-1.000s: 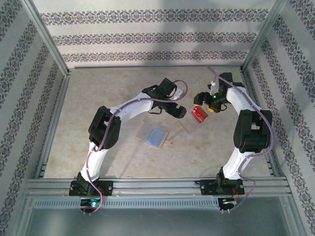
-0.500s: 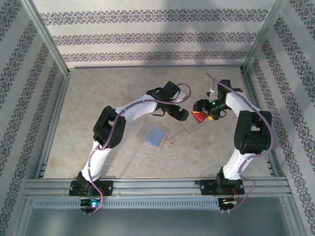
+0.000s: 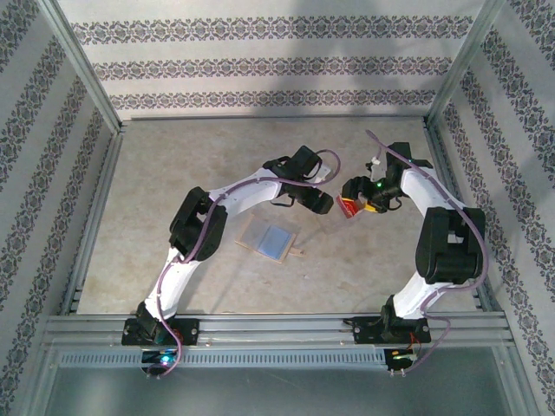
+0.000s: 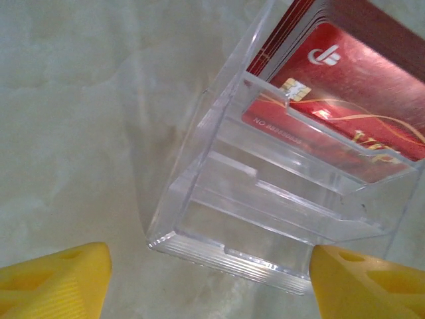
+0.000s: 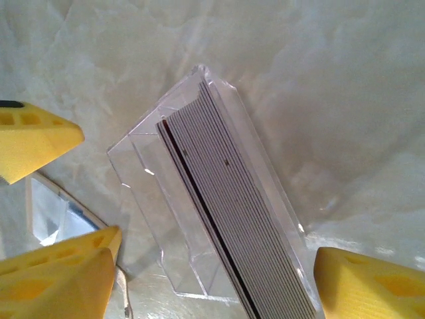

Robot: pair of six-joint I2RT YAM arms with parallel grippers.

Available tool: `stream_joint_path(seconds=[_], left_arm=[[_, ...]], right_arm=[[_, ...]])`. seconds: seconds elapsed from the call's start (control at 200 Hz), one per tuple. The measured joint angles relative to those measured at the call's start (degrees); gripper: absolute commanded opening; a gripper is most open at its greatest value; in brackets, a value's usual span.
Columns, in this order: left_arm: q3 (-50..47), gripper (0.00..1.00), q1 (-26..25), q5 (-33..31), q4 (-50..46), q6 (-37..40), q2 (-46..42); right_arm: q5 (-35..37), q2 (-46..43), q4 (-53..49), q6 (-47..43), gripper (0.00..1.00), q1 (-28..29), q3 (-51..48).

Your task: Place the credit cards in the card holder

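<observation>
The credit cards [image 3: 349, 206] are a red stack standing in a clear plastic stand [image 4: 265, 199] right of the table's middle. In the left wrist view the front card [image 4: 345, 113] shows its chip and white markings. From the right wrist the stack [image 5: 242, 226] appears edge-on as grey stripes. My left gripper [image 3: 327, 204] is open just left of the stand, its yellow fingertips [image 4: 56, 282] on either side of the stand's front lip. My right gripper [image 3: 354, 196] is open above the stack, fingertips [image 5: 368, 286] wide of it. The tan card holder [image 3: 270, 240] lies open, pale inside up, nearer the arm bases.
A metal frame [image 3: 113, 130] and patterned walls enclose the table. The two grippers are close together over the stand; a left-arm fingertip [image 5: 33, 143] shows in the right wrist view. Bare tabletop [image 3: 191, 156] lies to the left and back.
My left gripper has moved right, up to the stand, and its jaws have narrowed a little. The right gripper has shifted slightly toward the arm bases, over the cards. The card holder has not moved.
</observation>
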Motion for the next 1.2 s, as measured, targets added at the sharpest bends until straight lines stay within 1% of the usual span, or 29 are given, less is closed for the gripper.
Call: stream_joint_path(seconds=[0.24, 0.4, 0.505, 0.64, 1.009, 1.199], left_arm=[[0.3, 0.77, 0.0, -0.4, 0.0, 0.0, 1.4], [2.1, 0.76, 0.0, -0.4, 0.0, 0.0, 2.6], [3.2, 0.72, 0.0, -0.4, 0.0, 0.0, 3.6], [3.8, 0.67, 0.0, -0.9, 0.0, 0.6, 4.9], [3.9, 0.66, -0.3, -2.4, 0.0, 3.0, 5.4], [3.9, 0.66, -0.4, -2.8, 0.0, 4.3, 5.4]], right_arm=[[8.4, -6.8, -0.6, -2.7, 0.78, 0.1, -0.4], [12.7, -9.8, -0.4, -5.0, 0.77, 1.8, -1.5], [13.1, -9.6, -0.1, -6.0, 0.77, 3.6, -1.6], [12.6, -8.3, 0.2, -6.0, 0.77, 4.2, -1.6], [10.9, -6.0, 1.4, -6.0, 0.76, 4.3, -2.0], [11.0, -6.0, 1.5, -6.0, 0.75, 5.4, -2.8]])
